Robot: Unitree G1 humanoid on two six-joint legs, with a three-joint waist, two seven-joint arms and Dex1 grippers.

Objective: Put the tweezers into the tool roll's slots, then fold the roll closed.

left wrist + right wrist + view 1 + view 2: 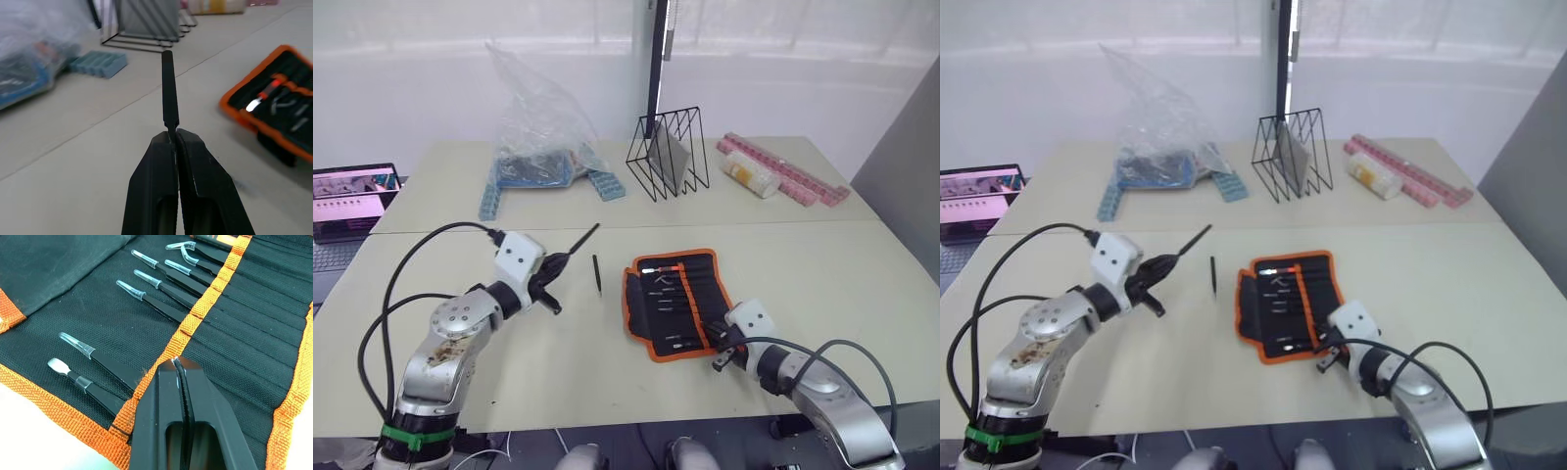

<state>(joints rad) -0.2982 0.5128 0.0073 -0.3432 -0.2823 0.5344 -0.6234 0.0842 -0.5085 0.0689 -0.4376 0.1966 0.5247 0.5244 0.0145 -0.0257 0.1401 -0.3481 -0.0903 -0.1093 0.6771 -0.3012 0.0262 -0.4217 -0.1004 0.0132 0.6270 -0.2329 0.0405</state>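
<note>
Left gripper (555,262) fingers clamp one slim black tweezer (583,238), lifted left of the open black orange-piped tool roll (675,300). Right gripper (182,369) fingers closed, empty, over the roll's orange stripe (204,301).

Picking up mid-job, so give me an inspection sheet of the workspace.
Surface: pale table, seam across it.
Job's things: tool roll open flat, several tools slotted; one tweezer loose beside it.
Clutter: clear plastic bag, blue trays, wire rack, pink boxes.
Grippers: left tool shut on held tweezer; right tool shut, tips on the roll's orange stripe.
Cables: black loops along both arms.
Surroundings: laptop at far left.
</note>
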